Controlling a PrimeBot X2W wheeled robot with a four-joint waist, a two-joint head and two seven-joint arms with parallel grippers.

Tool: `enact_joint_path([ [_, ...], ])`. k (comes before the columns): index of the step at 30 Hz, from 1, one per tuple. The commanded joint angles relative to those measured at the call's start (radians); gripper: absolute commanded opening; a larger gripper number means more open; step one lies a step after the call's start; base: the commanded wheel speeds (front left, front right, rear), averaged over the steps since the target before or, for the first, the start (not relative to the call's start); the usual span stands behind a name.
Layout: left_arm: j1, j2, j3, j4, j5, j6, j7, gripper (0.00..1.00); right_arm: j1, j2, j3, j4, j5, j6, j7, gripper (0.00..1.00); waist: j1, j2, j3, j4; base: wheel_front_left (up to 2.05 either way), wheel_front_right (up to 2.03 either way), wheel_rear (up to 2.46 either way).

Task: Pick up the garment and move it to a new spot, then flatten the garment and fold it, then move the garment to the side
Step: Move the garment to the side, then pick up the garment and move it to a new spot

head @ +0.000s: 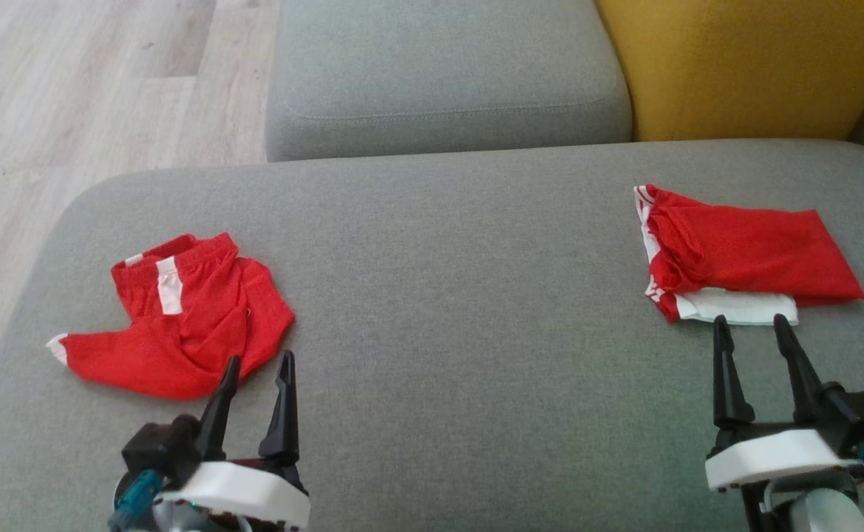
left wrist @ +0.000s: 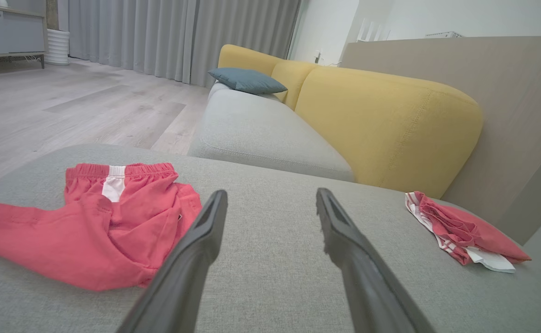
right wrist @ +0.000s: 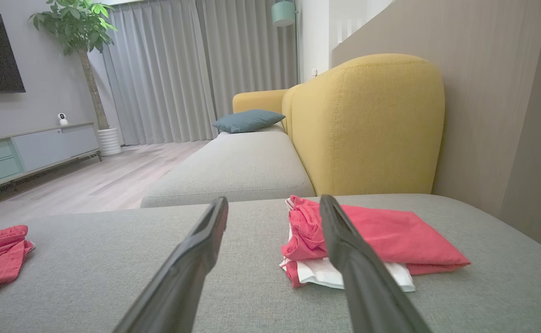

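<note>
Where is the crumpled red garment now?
In the head view the crumpled garment lies on the grey cushion at the robot's left, just ahead of the open left gripper, far from the folded garment.

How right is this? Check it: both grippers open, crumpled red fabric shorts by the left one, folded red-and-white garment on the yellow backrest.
One error: the folded red-and-white garment lies on the grey fabric seat cushion, not the yellow backrest; the head view shows it. The left gripper and right gripper are open, crumpled red fabric shorts by the left.
</note>
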Motion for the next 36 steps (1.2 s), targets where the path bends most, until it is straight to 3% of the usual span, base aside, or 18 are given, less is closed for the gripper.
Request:
enact_joint_path([
  [1,-0.042,0.006,0.030,-0.040,-0.006,0.005,-0.006,1.00,-0.032,-0.005,0.024,-0.039,0.004,-0.001,-0.012,1.00,0.0001,-0.0001,0.003,-0.003,0.00,0.00,0.00],
  [18,-0.053,0.006,0.022,-0.044,-0.008,0.004,-0.006,1.00,-0.034,-0.005,0.018,-0.030,0.020,-0.001,-0.012,1.00,0.0001,-0.0001,0.027,-0.005,0.00,0.00,0.00],
  [26,-0.064,0.006,0.029,-0.040,0.004,0.002,-0.006,1.00,-0.024,-0.005,0.031,-0.025,0.030,-0.001,-0.012,1.00,0.0001,-0.0001,0.026,0.077,0.00,0.00,0.00],
  [36,-0.066,0.006,0.087,-0.046,0.028,-0.003,-0.006,1.00,-0.013,-0.005,0.121,-0.023,0.051,-0.001,-0.012,1.00,0.0001,-0.0001,0.027,0.251,0.00,0.00,0.00],
])
